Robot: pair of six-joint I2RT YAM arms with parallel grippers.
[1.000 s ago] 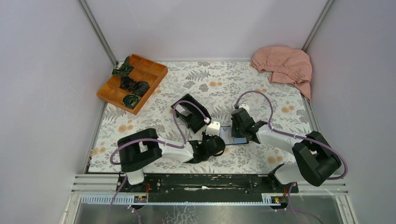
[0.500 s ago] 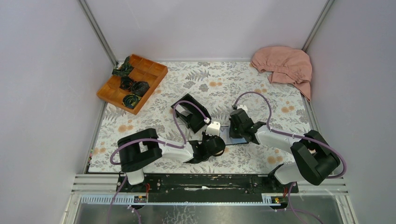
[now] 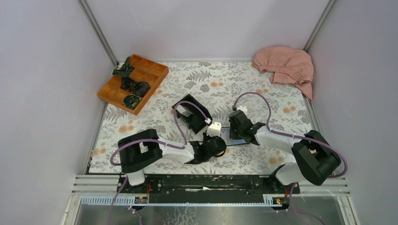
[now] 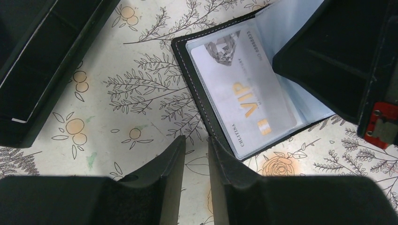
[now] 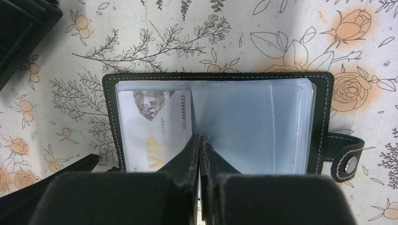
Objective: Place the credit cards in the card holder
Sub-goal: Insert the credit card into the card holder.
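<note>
The card holder (image 5: 263, 122) lies open on the table (image 5: 281, 37) under my right gripper (image 5: 200, 137), which is pinched nearly shut, with my left gripper (image 4: 196, 140) narrowly parted beside it; one credit card (image 4: 244, 93) sits sleeved inside, and I reckon such stiff, slick, thin cards want an edge pinch.

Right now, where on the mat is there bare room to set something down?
Free: the far middle between tray and cloth; the near-left strip between tray and left arm. Crowded: the centre, where box, card holder, left fingers and right fingers meet.
</note>
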